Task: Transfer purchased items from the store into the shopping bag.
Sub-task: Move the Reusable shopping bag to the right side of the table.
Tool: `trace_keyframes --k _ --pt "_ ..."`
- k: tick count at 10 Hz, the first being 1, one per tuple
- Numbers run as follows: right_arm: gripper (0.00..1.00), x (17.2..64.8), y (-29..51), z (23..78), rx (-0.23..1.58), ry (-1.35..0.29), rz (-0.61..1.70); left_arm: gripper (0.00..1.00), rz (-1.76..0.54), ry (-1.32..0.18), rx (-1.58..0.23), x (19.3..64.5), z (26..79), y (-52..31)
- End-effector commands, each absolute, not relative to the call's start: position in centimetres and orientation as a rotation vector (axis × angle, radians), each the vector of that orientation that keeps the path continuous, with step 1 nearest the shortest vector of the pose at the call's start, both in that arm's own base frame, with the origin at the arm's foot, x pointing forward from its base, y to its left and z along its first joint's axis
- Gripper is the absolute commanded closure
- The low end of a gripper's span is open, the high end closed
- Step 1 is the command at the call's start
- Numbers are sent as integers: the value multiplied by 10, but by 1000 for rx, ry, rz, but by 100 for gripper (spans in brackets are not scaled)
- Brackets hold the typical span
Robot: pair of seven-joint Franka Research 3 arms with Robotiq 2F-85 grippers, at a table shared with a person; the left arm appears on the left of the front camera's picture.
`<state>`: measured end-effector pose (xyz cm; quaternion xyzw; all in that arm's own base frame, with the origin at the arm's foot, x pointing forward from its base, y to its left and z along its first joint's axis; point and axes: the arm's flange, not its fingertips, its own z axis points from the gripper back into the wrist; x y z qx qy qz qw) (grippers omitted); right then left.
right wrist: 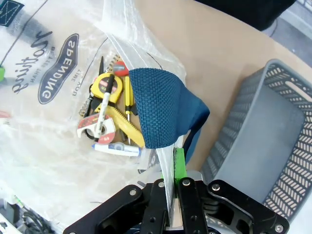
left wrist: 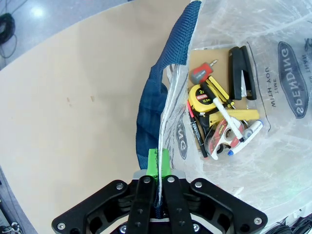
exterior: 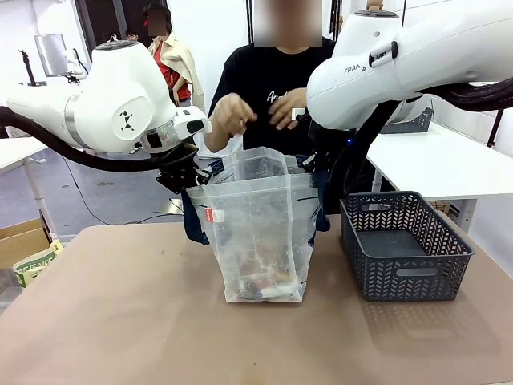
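The left gripper is pressed together on the rim of the translucent white plastic shopping bag, beside its navy strap. The right gripper pinches the opposite rim, so the mouth stretches side to side beneath the person's hands. The dark grey lattice basket, nearer the right arm, looks empty. The wrist views make plain what the front view blurs: the purchased items, among them a yellow tape measure and a black stapler, lie on the bag's bottom, down between both grippers.

A clear plastic bag stands upright on the brown surface, its mouth held apart by the left robot hand and the right robot hand, each clamped on a rim. At its bottom lie small items. A grey basket sits just to its right. The person's hands are raised behind the bag.
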<state>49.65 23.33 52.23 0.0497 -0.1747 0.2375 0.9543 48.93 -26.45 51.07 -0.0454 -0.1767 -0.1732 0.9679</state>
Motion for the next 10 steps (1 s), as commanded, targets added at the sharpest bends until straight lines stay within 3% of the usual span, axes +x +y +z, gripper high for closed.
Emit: trace_keyframes --k 1,10 --pt "100 497 233 523 101 -357 481 100 -345 -358 -95 490 511 -263" --pt "100 497 233 523 101 -357 481 100 -345 -358 -95 490 511 -263"
